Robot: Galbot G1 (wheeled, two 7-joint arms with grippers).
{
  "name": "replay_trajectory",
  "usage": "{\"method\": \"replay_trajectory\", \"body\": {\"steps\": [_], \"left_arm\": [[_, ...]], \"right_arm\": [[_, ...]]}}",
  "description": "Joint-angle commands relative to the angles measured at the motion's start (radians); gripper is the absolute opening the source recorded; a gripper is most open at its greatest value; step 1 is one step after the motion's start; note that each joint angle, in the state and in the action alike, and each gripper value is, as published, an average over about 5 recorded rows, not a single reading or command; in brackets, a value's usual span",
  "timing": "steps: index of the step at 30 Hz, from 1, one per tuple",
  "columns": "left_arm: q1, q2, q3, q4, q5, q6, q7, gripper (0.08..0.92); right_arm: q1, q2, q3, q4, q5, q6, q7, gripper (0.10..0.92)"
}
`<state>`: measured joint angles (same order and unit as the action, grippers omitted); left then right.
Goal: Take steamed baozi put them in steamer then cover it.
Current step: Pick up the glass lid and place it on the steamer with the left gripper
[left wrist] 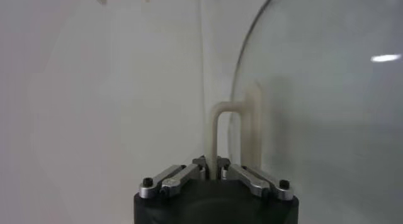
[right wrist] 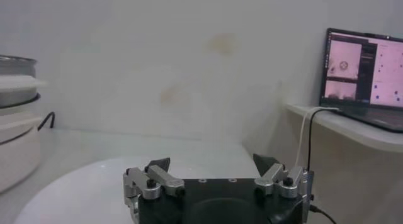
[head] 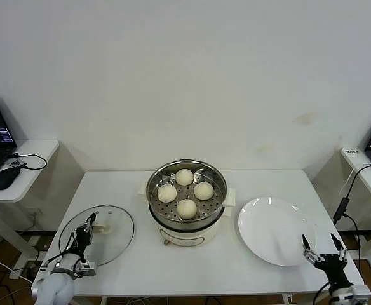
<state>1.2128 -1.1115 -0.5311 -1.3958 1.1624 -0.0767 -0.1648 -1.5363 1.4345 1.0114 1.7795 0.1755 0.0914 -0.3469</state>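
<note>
While the round clear glass cover (head: 100, 233) with its metal rim lay flat on the left part of the white bench (head: 192, 267), the left gripper (head: 89, 227) sat over it with its fingers (left wrist: 203, 167) pinched shut on the cream-white rectangular handle (left wrist: 217, 134) at the lid's centre. Seen from the left wrist, the handle rose as a thin pale loop straight out of the closed fingertips, and the curved glass edge swept past it; the far side of the lid ran out of that picture.

At mid-bench the round shiny stainless-steel steamer (head: 187, 213) stood uncovered on its white electric pot base (head: 185, 236). Four smooth cream-white steamed baozi (head: 186, 207) sat inside on the perforated floor, spaced in a diamond and not touching one another.

Right of the steamer lay a flat round white plate (head: 274, 230), bare. At its near right edge hovered the right gripper (head: 323, 248), fingers (right wrist: 157, 164) spread wide and holding nothing. Its arm was cut off by the bottom of the head view, as was most of the left arm.
</note>
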Motion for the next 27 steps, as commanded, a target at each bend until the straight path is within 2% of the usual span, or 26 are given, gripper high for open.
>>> {"method": "replay_trajectory", "body": {"steps": [1,6,14,21,27], "left_arm": [[0.073,0.033,-0.03,-0.196,-0.062,0.04,0.009,0.156],[0.09,0.079,-0.06,-0.317,-0.125,0.101,0.07,0.156],[0.038,0.182,-0.053,-0.466,-0.251,0.238,0.183,0.156],[-0.028,0.239,0.051,-0.554,-0.366,0.354,0.242,0.156],[-0.136,0.248,0.24,-0.585,-0.335,0.428,0.268,0.156]], "right_arm": [[-0.005,0.005,-0.022,0.006,-0.013,0.003,-0.005,0.823],[-0.013,0.008,-0.033,0.024,-0.016,0.003,-0.007,0.823],[-0.026,0.012,-0.049,0.038,-0.027,0.013,-0.007,0.823],[-0.035,0.015,-0.094,0.036,-0.077,0.032,0.011,0.823],[-0.038,0.045,-0.123,0.042,-0.152,0.044,0.037,0.823]]}}
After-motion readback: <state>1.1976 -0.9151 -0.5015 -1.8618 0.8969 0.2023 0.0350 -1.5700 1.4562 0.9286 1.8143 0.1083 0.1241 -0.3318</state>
